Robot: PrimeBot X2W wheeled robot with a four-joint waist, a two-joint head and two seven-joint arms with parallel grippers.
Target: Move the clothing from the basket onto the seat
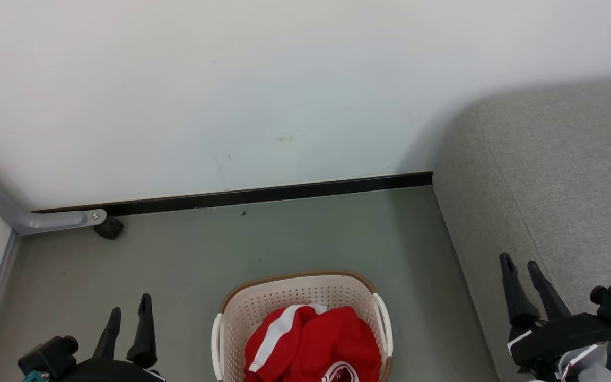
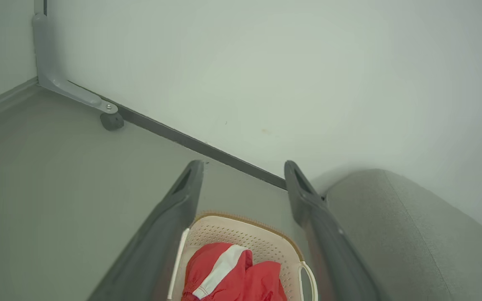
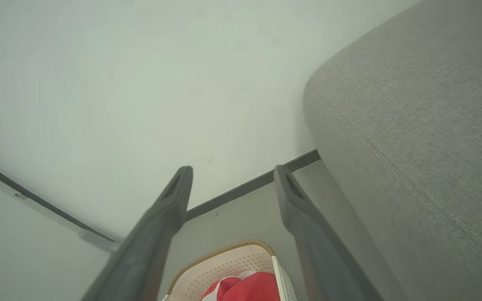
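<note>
Red white-striped fabric clothing (image 1: 316, 342) lies in cream perforated plastic basket (image 1: 295, 294) on the floor (image 1: 178, 249), near light grey upholstered seat (image 1: 549, 175); left claw (image 1: 130, 304) and right claw (image 1: 519, 260) parted, empty.

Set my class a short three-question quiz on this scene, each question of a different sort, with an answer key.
1. Which is nearer the seat: the left gripper or the right gripper?
2. True or false: both grippers are open and hold nothing.
3. The clothing lies: A in the basket; B on the seat; C in the right gripper.
Key: 1 the right gripper; 2 true; 3 A.
</note>
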